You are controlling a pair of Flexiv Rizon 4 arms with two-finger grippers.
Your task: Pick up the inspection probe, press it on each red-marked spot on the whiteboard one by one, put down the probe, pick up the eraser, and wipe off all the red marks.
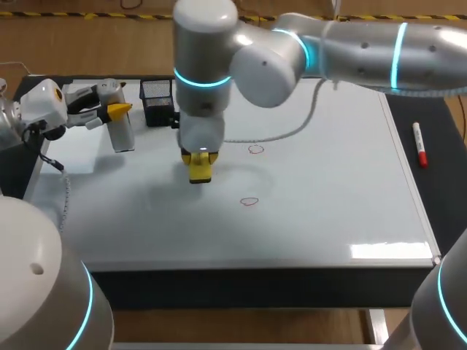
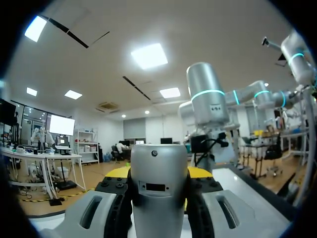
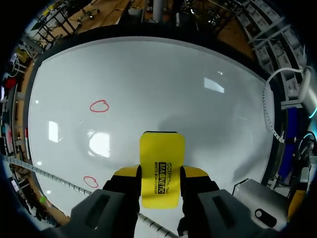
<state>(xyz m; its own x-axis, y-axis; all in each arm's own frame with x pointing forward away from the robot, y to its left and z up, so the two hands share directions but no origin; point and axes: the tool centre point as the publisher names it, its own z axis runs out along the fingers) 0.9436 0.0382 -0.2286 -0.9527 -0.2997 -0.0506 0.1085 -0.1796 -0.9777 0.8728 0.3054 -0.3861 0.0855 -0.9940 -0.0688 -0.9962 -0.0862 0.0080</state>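
Right wrist view shows the right claw (image 3: 161,173) clenched on the yellow eraser (image 3: 161,148), held over the whiteboard (image 3: 198,99) left of its middle, with two red marks (image 3: 99,106) off to one side. The left claw (image 2: 158,172) grasps the silver inspection probe (image 2: 157,158) upright at the whiteboard's far-left corner, near a black mesh holder (image 1: 157,102). A red marker (image 1: 420,144) lies on the tabletop (image 1: 449,182) by the right edge.

The whiteboard's (image 1: 328,189) far left corner is blocked by a mesh holder (image 1: 157,100) and the held probe (image 1: 122,133), the middle by the eraser (image 1: 199,167); the near right corner is left free.
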